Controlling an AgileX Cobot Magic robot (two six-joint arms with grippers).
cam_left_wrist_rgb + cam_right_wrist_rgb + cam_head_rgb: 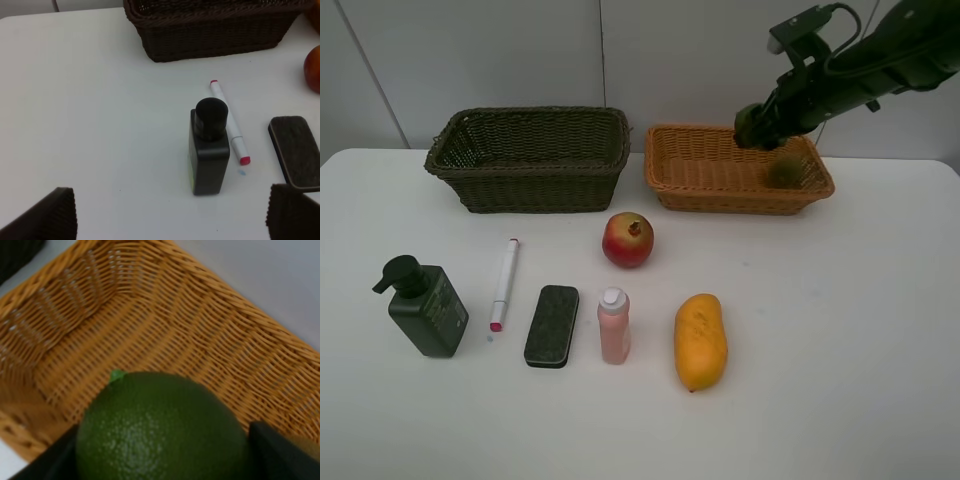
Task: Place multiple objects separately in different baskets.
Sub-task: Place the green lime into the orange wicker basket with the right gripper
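1. The white bench holds everything.
2. The dark basket sits at the back.
3. The orange basket sits just beside it.
4. The mango, pump bottle, pomegranate, eraser pad, marker and pink bottle rest in front.
5. The right jaws squeeze the lime above the orange basket.
6. The kiwi lies inside that basket.
7. The left jaws gape wide, holding nothing.

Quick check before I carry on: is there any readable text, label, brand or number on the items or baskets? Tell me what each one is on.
No text can be read in any view.
On the pump bottle: faint pale print on its front face, too small to read.
On the pink bottle, marker, eraser, lime, dark basket and orange basket: no writing visible.
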